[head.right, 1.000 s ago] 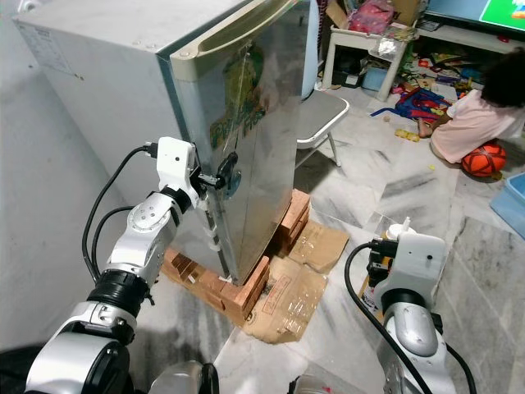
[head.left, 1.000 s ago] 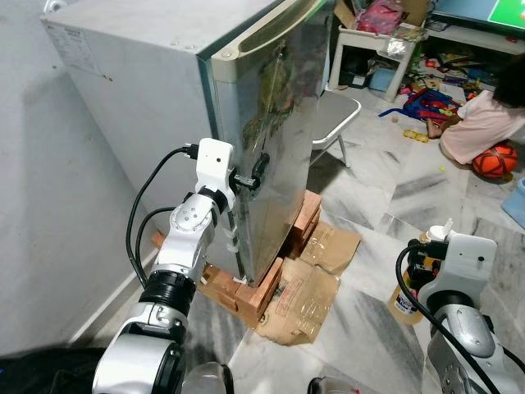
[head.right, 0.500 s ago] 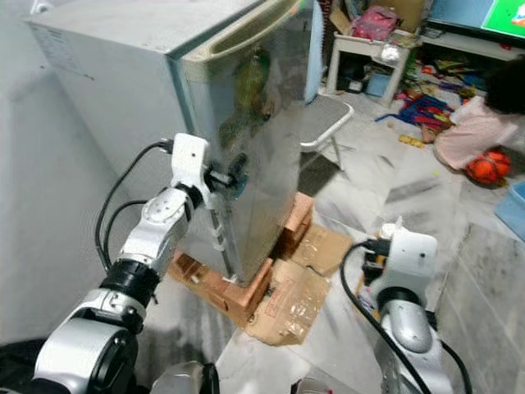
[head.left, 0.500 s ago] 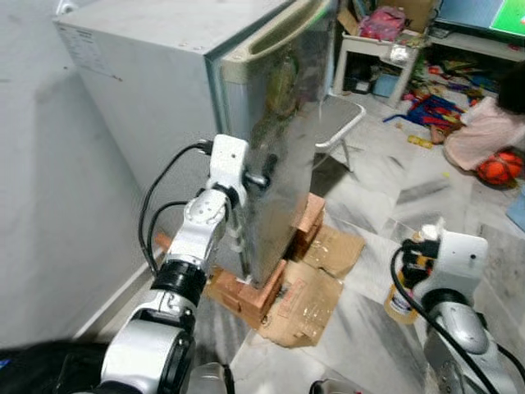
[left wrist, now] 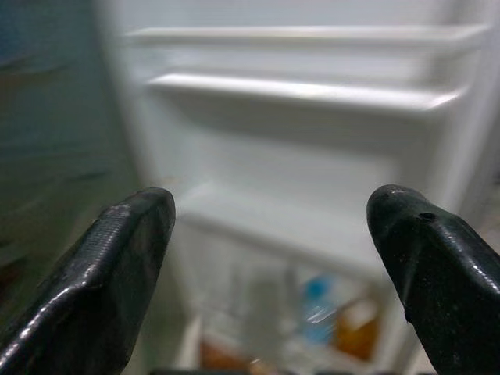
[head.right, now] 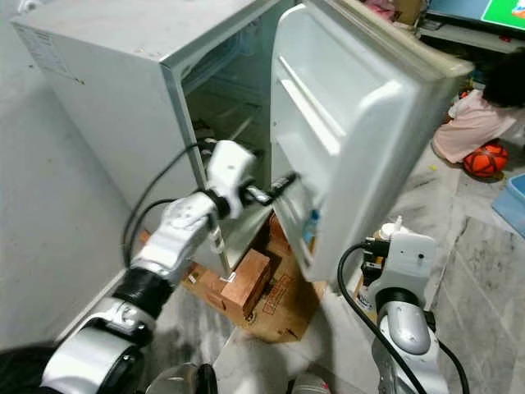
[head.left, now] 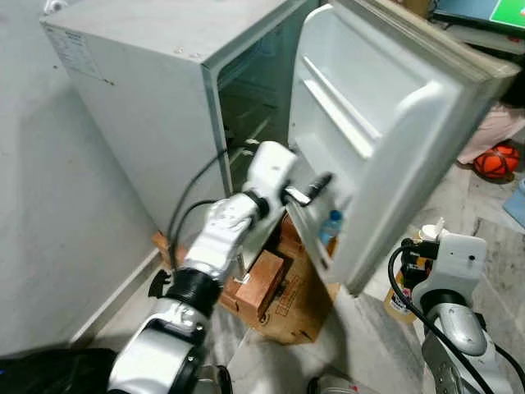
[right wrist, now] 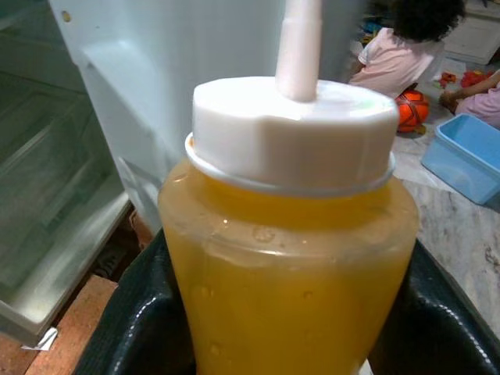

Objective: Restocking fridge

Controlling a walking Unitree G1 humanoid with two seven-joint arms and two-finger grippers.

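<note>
Fridge door (head.left: 385,115) open wide. Left hand (head.left: 316,185) spread by the door; right hand (right wrist: 281,328) pinching a yellow bottle (right wrist: 289,258). Could swing shut, bumping the bottle.

Left hand (left wrist: 269,234): black fingers (left wrist: 117,258) spread wide apart.
Fridge door (left wrist: 312,156): white inner shelves, blurred.
Bottle (left wrist: 316,308): blue-capped, six o'clock, in door's lowest rack.

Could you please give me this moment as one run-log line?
fridge door: open | left gripper: open, at door's inner side | right gripper: shut on yellow squeeze bottle | bottle: not yet stocked
</note>
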